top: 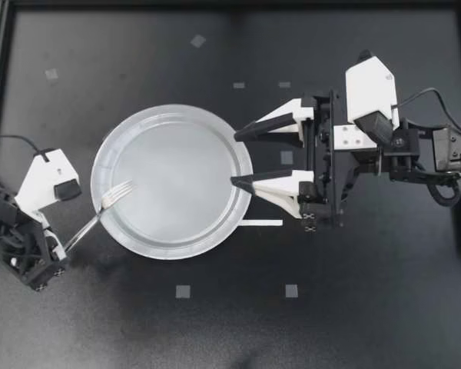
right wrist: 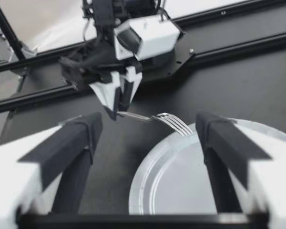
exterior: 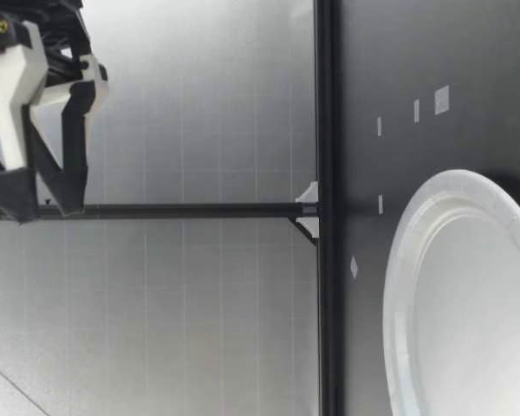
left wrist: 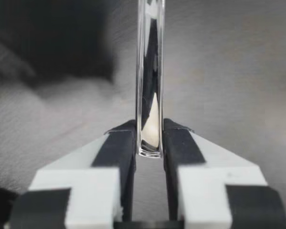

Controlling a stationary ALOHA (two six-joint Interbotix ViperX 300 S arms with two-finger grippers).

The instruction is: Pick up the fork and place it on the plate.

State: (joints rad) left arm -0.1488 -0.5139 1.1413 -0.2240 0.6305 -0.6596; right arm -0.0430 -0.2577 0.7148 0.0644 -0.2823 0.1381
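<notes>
A white paper plate (top: 177, 177) lies at the table's middle. The metal fork (top: 100, 215) slants up from the lower left, its tines over the plate's left rim. My left gripper (top: 61, 250) is shut on the end of the handle. In the left wrist view the handle (left wrist: 150, 86) stands pinched between both black pads (left wrist: 121, 148). My right gripper (top: 237, 158) is open high above the plate's right rim, holding nothing. Between its wide fingers, the right wrist view shows the fork (right wrist: 169, 121), my left gripper (right wrist: 117, 102) and the plate (right wrist: 181, 181). The low view shows the plate (exterior: 468, 303) and a gripper (exterior: 39, 195) high above the table.
A white strip (top: 261, 223) lies just off the plate's lower right rim. Small grey tape squares (top: 183, 291) dot the dark table. A black frame rail (exterior: 325, 208) borders the table's far side.
</notes>
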